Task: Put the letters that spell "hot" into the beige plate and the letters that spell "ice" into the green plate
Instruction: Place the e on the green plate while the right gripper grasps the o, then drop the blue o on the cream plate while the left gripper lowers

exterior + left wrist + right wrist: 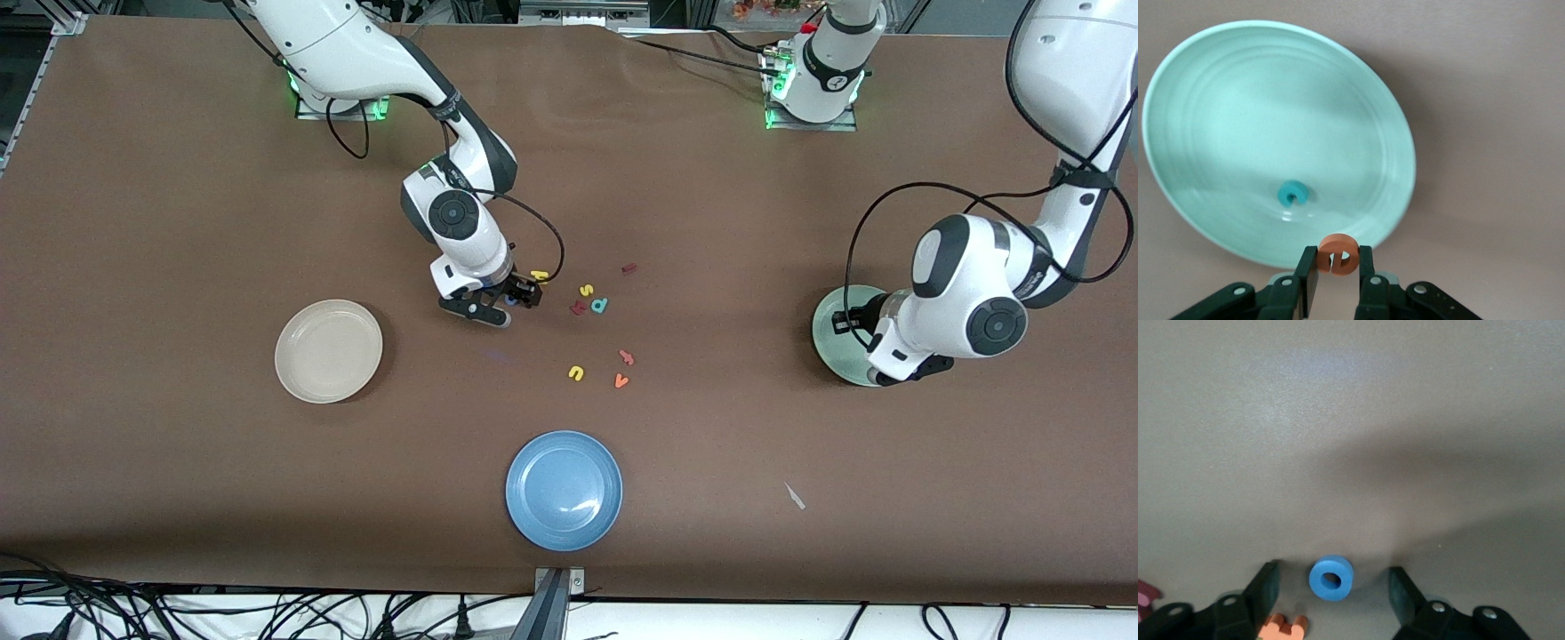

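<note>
My left gripper (1338, 265) is shut on the orange e (1338, 252) and hangs over the rim of the green plate (1238, 100). The teal c (1292, 193) lies in that plate. My right gripper (1331, 587) is low over the table, open, with the blue o (1331, 577) lying between its fingers, touching neither. The yellow h (539, 276) lies right beside that gripper (508, 307). The maroon i (629, 268) and orange t (627, 357) lie on the table mid-way. The beige plate (328, 350) holds nothing.
A blue plate (564, 489) sits near the front edge. Loose letters lie between the arms: a yellow s (586, 290), a teal p (599, 305), a dark red letter (578, 308), a yellow u (576, 373), an orange v (621, 380). An orange letter piece (1283, 628) shows by one right finger.
</note>
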